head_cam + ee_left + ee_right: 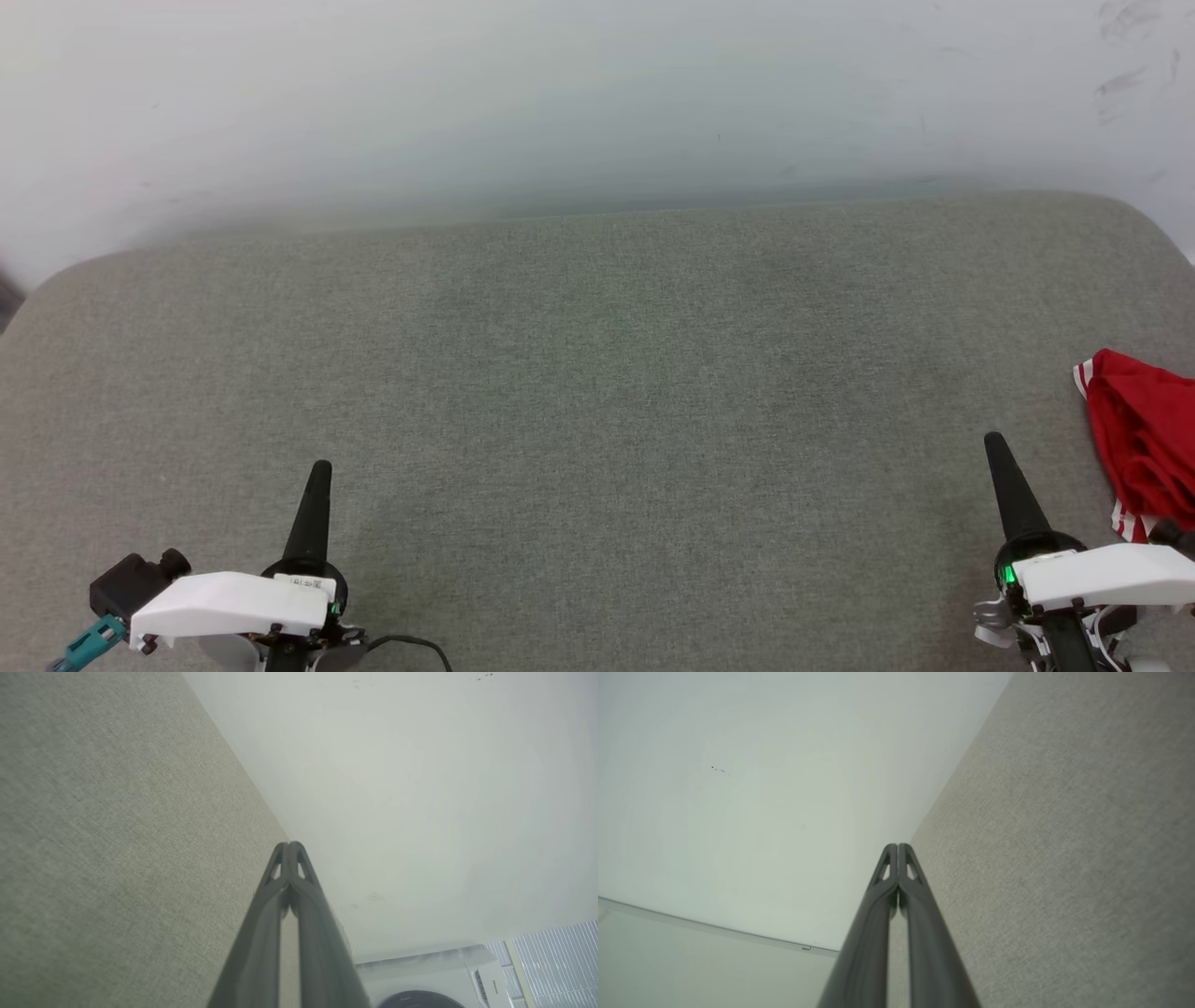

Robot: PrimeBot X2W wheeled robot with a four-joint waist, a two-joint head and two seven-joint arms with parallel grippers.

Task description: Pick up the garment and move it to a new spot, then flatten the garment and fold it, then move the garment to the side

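Red garment (1144, 439) sat bunched up at the far right edge of the grey fabric counter (597, 373) -- red-and-white striped trim poking out. Right claw (995, 443) was near it, tip not touching. Left claw (319, 469) sat way off at lower left -- both pinched closed, pointing toward the white wall (560, 93).

Garment (1144, 439) cut off by right edge; print unseen.

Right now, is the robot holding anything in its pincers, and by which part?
Nothing. The left pincer and right pincer are shut empty; the garment lies bunched on the grey surface.
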